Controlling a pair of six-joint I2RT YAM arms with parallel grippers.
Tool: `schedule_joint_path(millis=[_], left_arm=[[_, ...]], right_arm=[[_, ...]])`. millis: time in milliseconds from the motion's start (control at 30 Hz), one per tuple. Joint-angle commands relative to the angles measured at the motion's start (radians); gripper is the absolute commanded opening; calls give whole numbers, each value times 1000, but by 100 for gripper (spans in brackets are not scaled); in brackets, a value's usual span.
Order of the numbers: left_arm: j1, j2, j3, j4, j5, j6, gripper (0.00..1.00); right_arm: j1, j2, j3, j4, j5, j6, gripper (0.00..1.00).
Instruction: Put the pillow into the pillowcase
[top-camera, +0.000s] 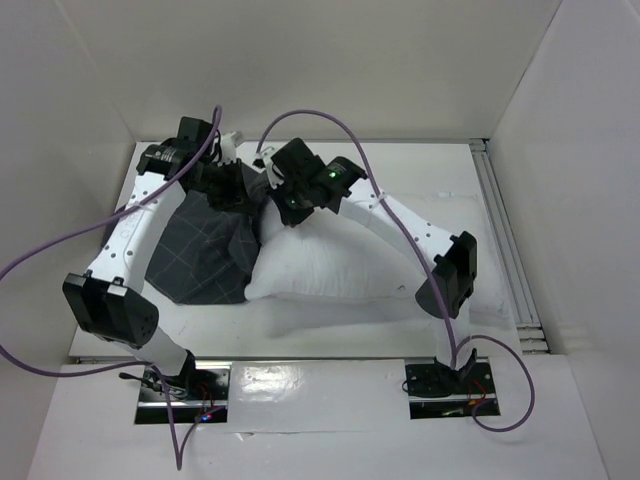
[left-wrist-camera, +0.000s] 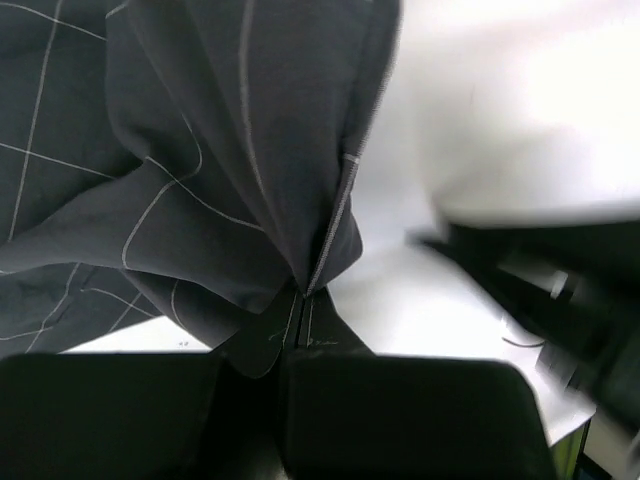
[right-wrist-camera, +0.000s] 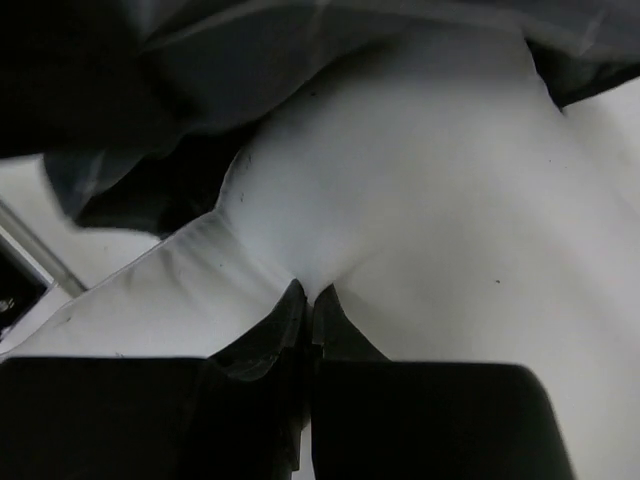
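Note:
The white pillow (top-camera: 330, 268) lies across the middle of the table, its left end against the dark grid-lined pillowcase (top-camera: 205, 250), which is spread at the left and bunched up at its far right edge. My left gripper (top-camera: 228, 182) is shut on the pillowcase (left-wrist-camera: 230, 170), pinching its zippered hem at the fingertips (left-wrist-camera: 298, 318). My right gripper (top-camera: 290, 200) is shut on the pillow (right-wrist-camera: 420, 200), nipping a fold of its white fabric at the fingertips (right-wrist-camera: 310, 300). In the right wrist view dark pillowcase cloth (right-wrist-camera: 200, 70) hangs just above the pillow's end.
White walls close in the table (top-camera: 440, 180) at the back and both sides. A metal rail (top-camera: 505, 240) runs along the right edge. Purple cables (top-camera: 330, 120) loop over both arms. The two arm bases (top-camera: 440, 385) sit at the near edge.

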Motion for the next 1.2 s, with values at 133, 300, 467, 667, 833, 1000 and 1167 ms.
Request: schedule_joint_path(millis=[133,300,467,667,833,1000,1167], left_arm=[[1,-83,-26,-34,48,35,0],[1,-92,-26,-43,70,35,0],[1,-113,-61,-43,70,44,0],[1,-135,-121,-43,70,44,0],[-9,-155,-141,-43,100,53,0],[-9,-164,-132,-43,156,64,0],[-51,-164,-110,-43,220,73,0]], right_arm=[[-122,51,202,27,36,-58,0],[-170,130,236,39,3,-58,0],[-242,143,209,82,-115,-9,0],[-337,164,189,127,-235,106,0],[-356,189,170,171,-177,241,0],[-336,222,118,231,-30,402,0],[-313,314,129,231,125,535,0]])
